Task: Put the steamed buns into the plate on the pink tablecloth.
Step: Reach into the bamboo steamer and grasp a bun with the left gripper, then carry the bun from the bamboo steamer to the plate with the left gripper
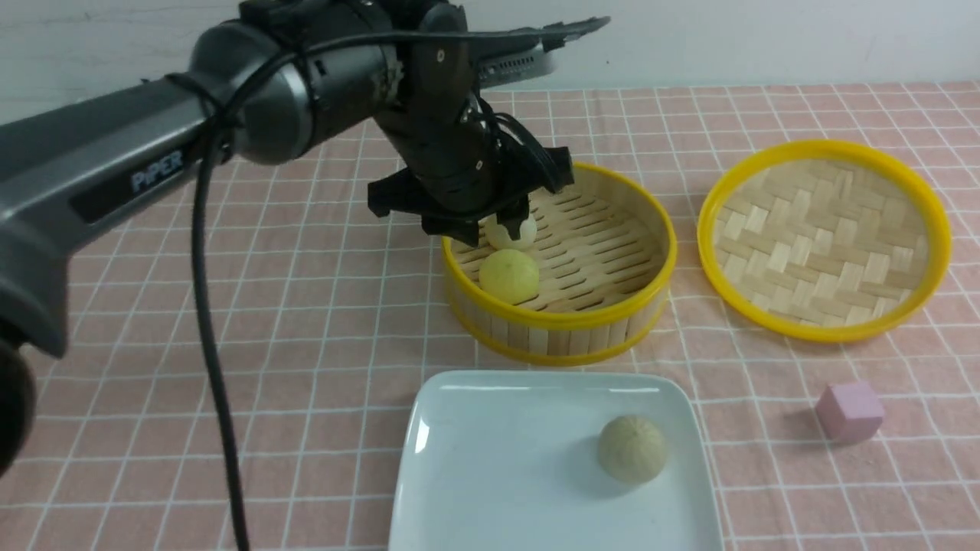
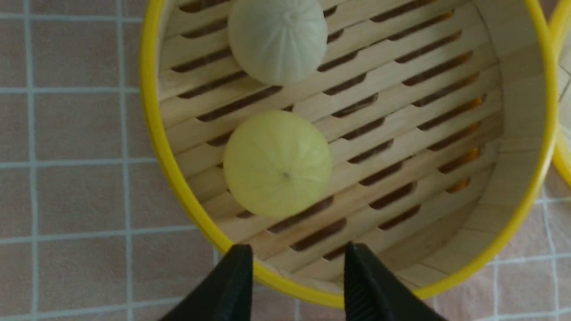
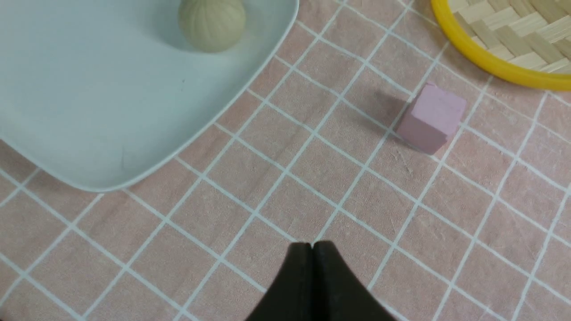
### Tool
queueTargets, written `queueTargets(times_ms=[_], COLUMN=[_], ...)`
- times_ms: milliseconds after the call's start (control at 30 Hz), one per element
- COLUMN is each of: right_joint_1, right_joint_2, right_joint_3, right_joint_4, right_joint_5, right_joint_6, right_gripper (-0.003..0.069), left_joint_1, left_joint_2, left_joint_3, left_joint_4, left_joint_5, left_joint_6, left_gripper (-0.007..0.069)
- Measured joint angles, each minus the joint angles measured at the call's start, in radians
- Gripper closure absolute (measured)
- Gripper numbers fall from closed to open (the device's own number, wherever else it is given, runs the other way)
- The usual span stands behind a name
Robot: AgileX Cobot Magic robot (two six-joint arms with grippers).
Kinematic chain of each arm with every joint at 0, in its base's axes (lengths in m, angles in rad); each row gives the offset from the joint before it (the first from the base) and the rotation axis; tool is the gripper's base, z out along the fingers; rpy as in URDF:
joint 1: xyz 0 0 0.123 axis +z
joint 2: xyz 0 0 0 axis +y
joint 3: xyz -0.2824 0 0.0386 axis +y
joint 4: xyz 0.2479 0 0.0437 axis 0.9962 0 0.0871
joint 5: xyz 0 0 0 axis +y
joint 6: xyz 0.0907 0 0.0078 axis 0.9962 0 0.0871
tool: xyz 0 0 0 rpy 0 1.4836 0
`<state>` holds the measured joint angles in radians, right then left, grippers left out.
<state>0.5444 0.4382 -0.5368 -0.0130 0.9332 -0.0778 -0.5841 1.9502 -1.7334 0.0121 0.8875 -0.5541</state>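
A beige steamed bun (image 1: 632, 448) lies in the white plate (image 1: 490, 474) at the front; both also show in the right wrist view, bun (image 3: 212, 23) and plate (image 3: 89, 111). A yellow bun (image 1: 509, 275) and a pale bun (image 1: 511, 231) sit in the bamboo steamer (image 1: 566, 329). My left gripper (image 1: 478, 222) hovers over the steamer's left edge, open and empty. In the left wrist view its gripper (image 2: 297, 263) is above the steamer rim, near the yellow bun (image 2: 276, 163), with the pale bun (image 2: 277, 39) beyond. My right gripper (image 3: 312, 248) is shut and empty above the pink tablecloth (image 3: 285, 187).
The woven lid (image 1: 823, 239) lies upside down at the right. A pink cube (image 1: 849, 412) sits right of the plate; it also shows in the right wrist view (image 3: 431, 117). The left arm and its cable (image 1: 214, 367) cross the left side of the tablecloth (image 1: 306, 344).
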Motion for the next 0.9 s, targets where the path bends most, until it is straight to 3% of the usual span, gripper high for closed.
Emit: queueTargets(times_ms=[100,367,467,667,900], right_joint_1=[0.0,0.0,0.0,0.0,0.0], right_joint_2=[0.0,0.0,0.0,0.0,0.0], right_joint_3=[0.0,0.0,0.0,0.0,0.0], right_joint_4=[0.0,0.0,0.0,-0.001,0.004], right_joint_5=[-0.007,-0.015,-0.024,-0.028,-0.028], right_joint_6=[0.0,0.0,0.0,0.0,0.001], right_gripper=[0.0657,0.0652,0.065,0.0643,0.0637], left_joint_1=[0.0,0.0,0.0,0.0,0.0], left_joint_2=[0.086,0.195,0.227,0.248,0.149], left_joint_3=[-0.102,-0.152,-0.152,-0.161,-0.245], left_joint_4=[-0.001,0.013,0.054,0.113,0.022], left_joint_5=[0.032,0.025,-0.001,0.003,0.142], left_joint_6=[0.077,0.138,0.098,0.031,0.112], left_gripper=[0.0237,0.0237,0.0301,0.0583,0.0603])
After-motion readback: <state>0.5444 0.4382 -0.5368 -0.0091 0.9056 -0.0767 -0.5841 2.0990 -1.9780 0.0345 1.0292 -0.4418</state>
